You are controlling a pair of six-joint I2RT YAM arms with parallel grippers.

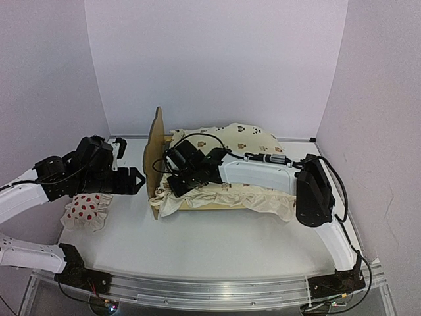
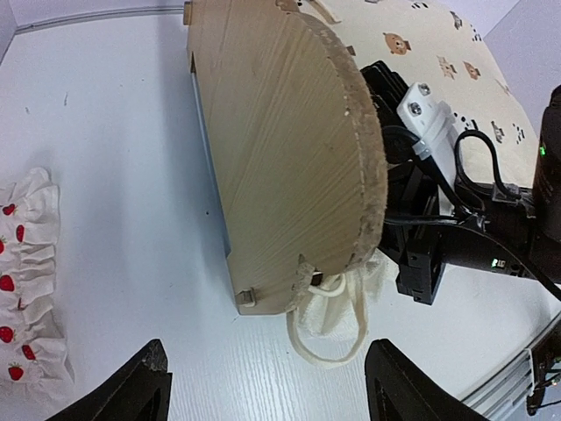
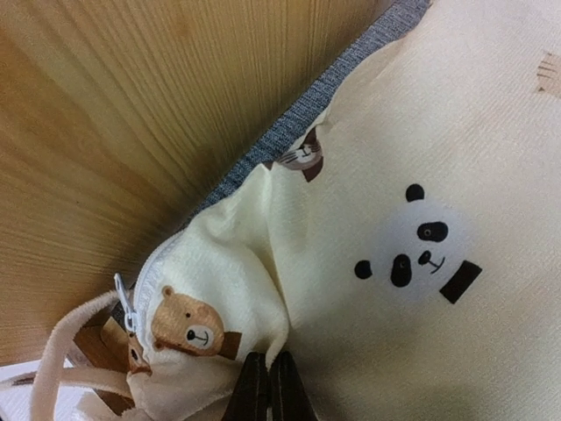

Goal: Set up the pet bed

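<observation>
White tabletop (image 1: 197,243) under pale lavender walls carries the pet bed (image 1: 156,151) at its centre. Its headboard (image 2: 289,158) faces the left arm, and a cream bear-print cloth cover lies over the bed. The right gripper (image 3: 267,390) has its fingers pressed together at the cover's zipper corner beside the headboard. The left gripper (image 2: 267,390) hangs with fingers apart just outside the headboard, near a strawberry-print pillow (image 1: 85,209).

high rear overview; both wrist views close on pet bed (image 1: 156,155)
</observation>
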